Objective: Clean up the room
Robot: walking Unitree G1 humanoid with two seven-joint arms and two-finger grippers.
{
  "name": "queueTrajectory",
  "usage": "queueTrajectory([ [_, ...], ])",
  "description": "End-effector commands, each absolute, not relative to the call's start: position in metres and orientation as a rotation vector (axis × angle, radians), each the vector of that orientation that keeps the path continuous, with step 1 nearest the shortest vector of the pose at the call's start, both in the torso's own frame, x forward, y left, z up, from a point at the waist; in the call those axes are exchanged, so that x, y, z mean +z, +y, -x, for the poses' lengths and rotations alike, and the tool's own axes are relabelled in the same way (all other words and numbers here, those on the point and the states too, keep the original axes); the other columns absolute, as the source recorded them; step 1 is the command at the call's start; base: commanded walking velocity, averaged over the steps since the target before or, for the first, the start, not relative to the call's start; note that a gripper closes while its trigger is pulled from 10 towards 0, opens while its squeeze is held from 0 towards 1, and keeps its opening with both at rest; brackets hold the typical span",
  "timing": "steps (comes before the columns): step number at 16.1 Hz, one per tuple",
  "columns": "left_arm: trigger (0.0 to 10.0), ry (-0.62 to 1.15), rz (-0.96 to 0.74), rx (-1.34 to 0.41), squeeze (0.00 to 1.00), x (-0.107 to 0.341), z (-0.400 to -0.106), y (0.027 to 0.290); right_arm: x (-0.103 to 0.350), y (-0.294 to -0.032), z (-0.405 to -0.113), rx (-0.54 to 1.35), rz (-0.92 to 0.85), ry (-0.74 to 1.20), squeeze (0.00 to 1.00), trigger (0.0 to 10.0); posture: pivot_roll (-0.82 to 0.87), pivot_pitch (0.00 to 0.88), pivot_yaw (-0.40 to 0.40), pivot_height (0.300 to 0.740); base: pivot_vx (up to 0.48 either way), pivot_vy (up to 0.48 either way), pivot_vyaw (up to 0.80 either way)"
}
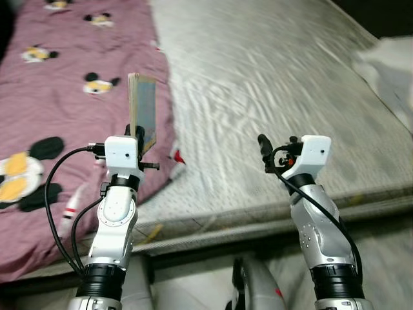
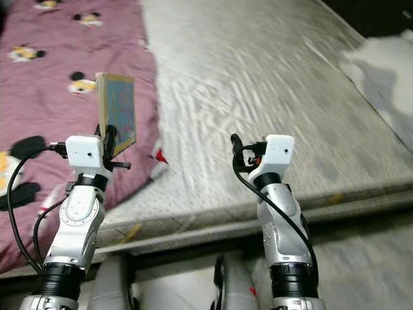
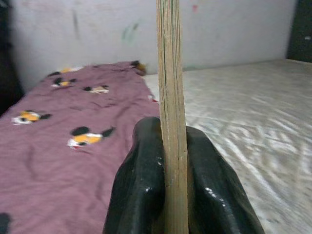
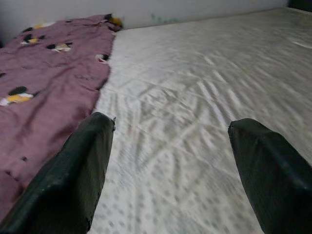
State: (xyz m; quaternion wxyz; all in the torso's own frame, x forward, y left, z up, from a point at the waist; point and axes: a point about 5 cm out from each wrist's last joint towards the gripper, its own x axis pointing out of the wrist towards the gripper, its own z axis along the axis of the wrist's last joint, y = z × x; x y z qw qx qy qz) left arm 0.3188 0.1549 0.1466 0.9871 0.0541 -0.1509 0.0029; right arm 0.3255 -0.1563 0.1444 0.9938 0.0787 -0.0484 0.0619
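Your left gripper is clamped on the lower edge of a book, held upright over the seam where the blanket meets the bare mattress; in the left wrist view the two fingers press both faces of the book's page edge, so the hold looks firm but low, with most of the book standing free above the pinch. Your right gripper hangs with its fingers wide apart over the mattress near its front edge, holding nothing. The book is the thing being tidied, and where it belongs does not show here, so judge the step as a carry. Keep the wrist level and slow: a tall book held by one edge will likely lever out of the fingers if you swing or tilt it. If the book starts to lean, bring the right gripper across and steady its top edge rather than squeezing harder. The pictures are somewhat blurred, so hold until they settle before you turn. Mind the cable looping beside the left arm, and the pale cloth lying at the mattress's far right, probably a later pick.
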Motion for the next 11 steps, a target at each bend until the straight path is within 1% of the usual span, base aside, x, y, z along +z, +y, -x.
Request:
queueTrajectory([
  [1,0.0,-0.351,-0.109,-0.001,0.00,0.1572,-0.3189,0.1543,0.1454,-0.1607,-0.3277,0.101,-0.151,-0.103,0.00,10.0,-0.07,0.075,-0.036,0.682,0.000,0.000,0.00],
  [2,0.0,-0.351,-0.108,-0.003,0.00,0.1573,-0.3191,0.1544,0.1455,-0.1617,-0.3281,0.096,-0.148,-0.103,0.00,10.0,-0.07,0.076,-0.036,0.691,0.000,0.000,0.00],
  [3,0.0,-0.351,-0.108,-0.003,0.00,0.1573,-0.3191,0.1544,0.1455,-0.1617,-0.3281,0.096,-0.148,-0.103,0.00,10.0,-0.07,0.076,-0.036,0.691,0.000,0.000,0.00],
  [8,0.0,-0.349,-0.098,-0.023,0.00,0.1577,-0.3196,0.1512,0.1452,-0.1676,-0.3290,0.055,-0.127,-0.105,0.00,10.0,-0.07,0.083,-0.034,0.740,0.000,0.000,0.00],
  [9,0.0,-0.350,-0.097,-0.024,0.00,0.1577,-0.3197,0.1512,0.1450,-0.1679,-0.3290,0.052,-0.125,-0.105,0.00,10.0,-0.07,0.083,-0.034,0.740,0.000,0.000,0.00],
  [11,0.0,-0.347,-0.102,-0.030,0.00,0.1576,-0.3201,0.1516,0.1433,-0.1658,-0.3275,0.059,-0.046,-0.107,0.00,10.0,-0.08,0.083,-0.030,0.740,0.000,0.000,0.00],
])
